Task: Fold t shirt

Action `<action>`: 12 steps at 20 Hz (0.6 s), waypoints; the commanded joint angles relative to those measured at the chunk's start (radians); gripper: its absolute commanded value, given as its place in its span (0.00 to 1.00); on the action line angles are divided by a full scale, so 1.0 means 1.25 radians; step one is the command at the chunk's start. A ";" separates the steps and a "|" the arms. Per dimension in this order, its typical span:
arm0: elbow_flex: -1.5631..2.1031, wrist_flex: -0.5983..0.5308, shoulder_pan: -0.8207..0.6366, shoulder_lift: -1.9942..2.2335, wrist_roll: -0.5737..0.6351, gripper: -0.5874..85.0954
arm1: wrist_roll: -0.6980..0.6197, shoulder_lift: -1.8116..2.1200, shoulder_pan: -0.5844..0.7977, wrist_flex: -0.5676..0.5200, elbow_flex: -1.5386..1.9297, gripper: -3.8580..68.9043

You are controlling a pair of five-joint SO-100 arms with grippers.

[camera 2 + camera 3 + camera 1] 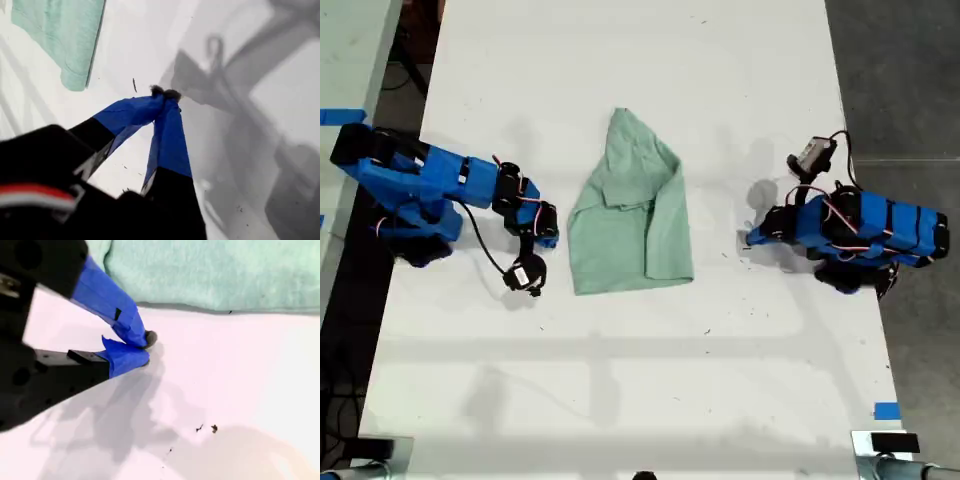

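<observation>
Now both arms are lying low on the white table (620, 400), either side of the shirt (632, 210). First pincer (165, 93) and second pincer (146, 347) are sitting closed, empty, just off the cloth. Shirt's lying mid-table, part-folded, soft mint fabric, long axis running toward the exterior view's top, narrow end there.

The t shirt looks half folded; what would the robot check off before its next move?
1. T shirt lying flat on the table: ok.
2. Fold tidy: not ok, one end bunches to a point.
3. My first gripper empty and off the cloth: ok.
4. My second gripper empty, just beside the cloth's edge: ok.
5. Jaws open for a grab: not ok, both pairs are shut.
</observation>
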 commanded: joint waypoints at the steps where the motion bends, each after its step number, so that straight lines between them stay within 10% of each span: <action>1: -0.077 0.015 0.022 -0.021 -0.028 0.19 | -0.012 0.012 0.005 -0.005 0.025 0.03; 10: -0.410 0.188 0.025 -0.347 -0.028 0.23 | -0.013 0.012 0.004 -0.005 0.025 0.03; 12: -0.472 0.215 0.016 -0.418 -0.006 0.09 | -0.013 0.012 0.004 -0.005 0.025 0.03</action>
